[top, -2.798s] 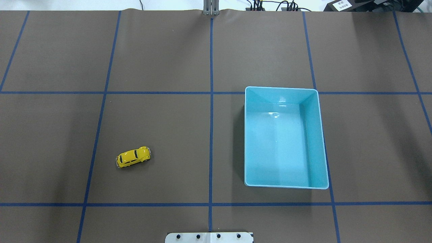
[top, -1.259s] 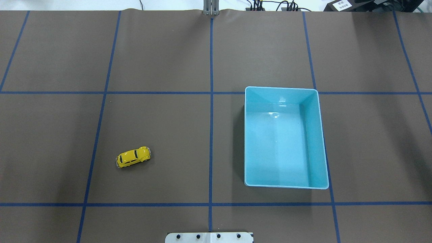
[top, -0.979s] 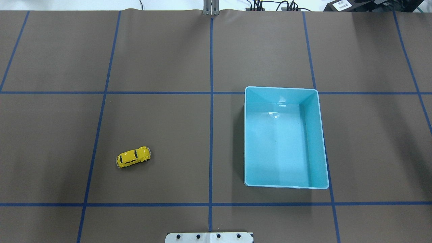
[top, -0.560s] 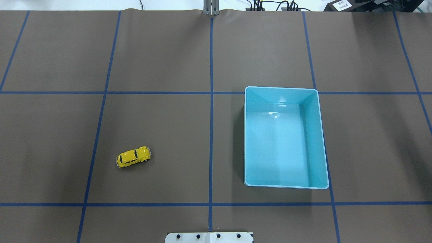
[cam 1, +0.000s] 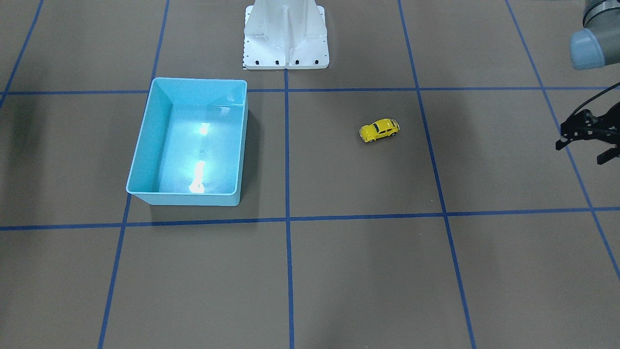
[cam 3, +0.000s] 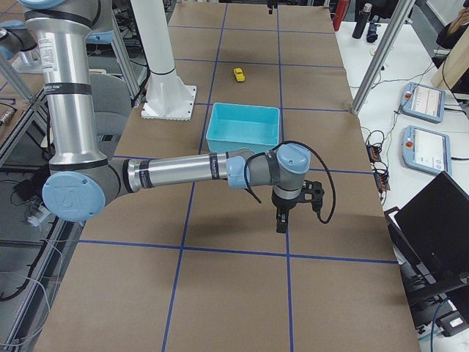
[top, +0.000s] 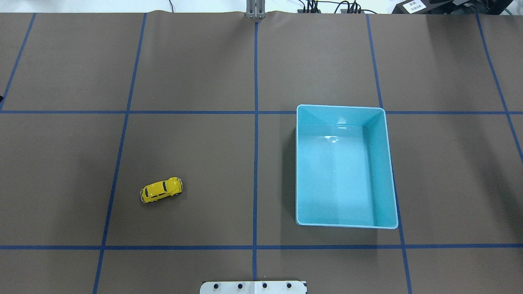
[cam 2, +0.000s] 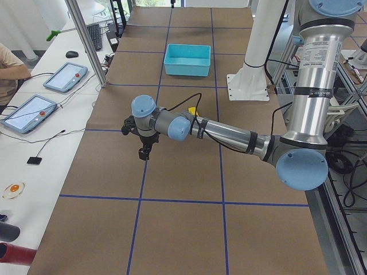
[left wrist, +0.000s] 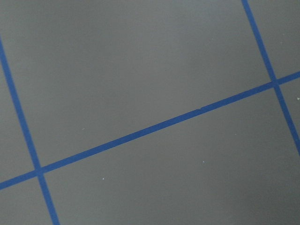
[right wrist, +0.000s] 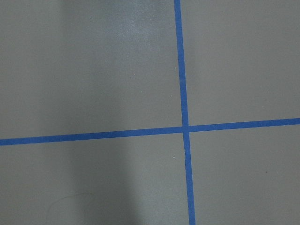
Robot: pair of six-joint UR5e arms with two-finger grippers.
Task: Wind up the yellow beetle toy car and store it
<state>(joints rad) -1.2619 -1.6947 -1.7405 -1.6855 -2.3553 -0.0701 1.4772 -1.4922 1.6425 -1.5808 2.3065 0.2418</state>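
The yellow beetle toy car (top: 161, 190) stands alone on its wheels on the brown mat, left of centre in the overhead view (cam 1: 379, 130) (cam 2: 192, 110) (cam 3: 239, 74). The turquoise bin (top: 341, 107) sits to its right, with nothing inside (cam 1: 145, 131). My left gripper (cam 1: 580, 154) hovers open far outside the car, at the table's left end, holding nothing (cam 2: 140, 140). My right gripper (cam 3: 293, 209) hangs beyond the bin at the right end. It shows only in the exterior right view, and it is open. Both wrist views show only mat and blue tape.
The white robot pedestal (cam 1: 286, 34) stands at the table's near edge between car and bin. Blue tape lines (top: 255, 163) grid the mat. A side table with tablets (cam 2: 63, 77) (cam 3: 421, 99) runs along the table's far edge, and a person's arm (cam 2: 8, 63) rests on it.
A dark sliver of my left gripper now shows at the overhead view's left edge. The car and the bin have not moved.
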